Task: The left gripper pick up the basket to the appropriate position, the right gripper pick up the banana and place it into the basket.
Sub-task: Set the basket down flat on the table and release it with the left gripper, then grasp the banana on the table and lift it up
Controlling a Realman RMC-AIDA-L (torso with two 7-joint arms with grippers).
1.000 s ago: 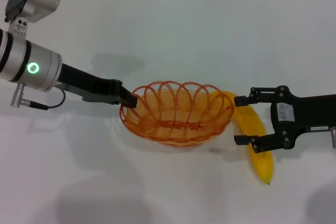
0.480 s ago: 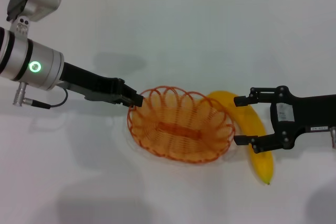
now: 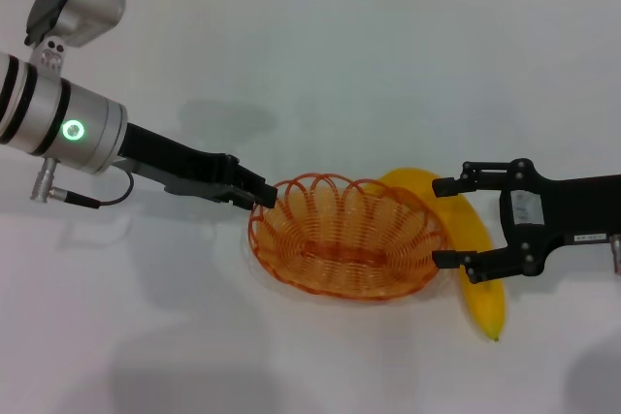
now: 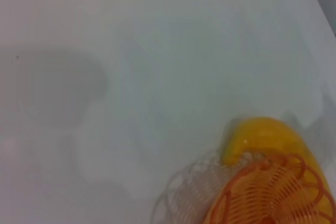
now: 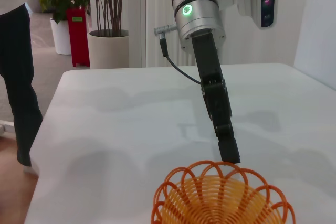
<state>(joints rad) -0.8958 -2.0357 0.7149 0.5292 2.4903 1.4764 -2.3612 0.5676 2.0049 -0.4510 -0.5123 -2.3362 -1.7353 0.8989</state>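
The orange-red wire basket (image 3: 340, 251) sits low over the white table at the middle. My left gripper (image 3: 260, 196) is opening at its left rim. The yellow banana (image 3: 483, 296) lies just right of the basket, its upper end partly hidden behind the basket's rim. My right gripper (image 3: 441, 222) is open, both fingers above the banana. The left wrist view shows the banana (image 4: 257, 137) beside the basket (image 4: 268, 192). The right wrist view shows the basket (image 5: 223, 198) with the left gripper (image 5: 229, 153) on its far rim.
The white table (image 3: 320, 75) runs back to a tiled wall. In the right wrist view, the table's far edge (image 5: 52, 93) has potted plants (image 5: 107, 45) and a standing person (image 5: 18, 77) beyond it.
My left gripper has carried the basket to the right, toward the banana, and levelled it from a tilt. The right gripper and the banana have not moved.
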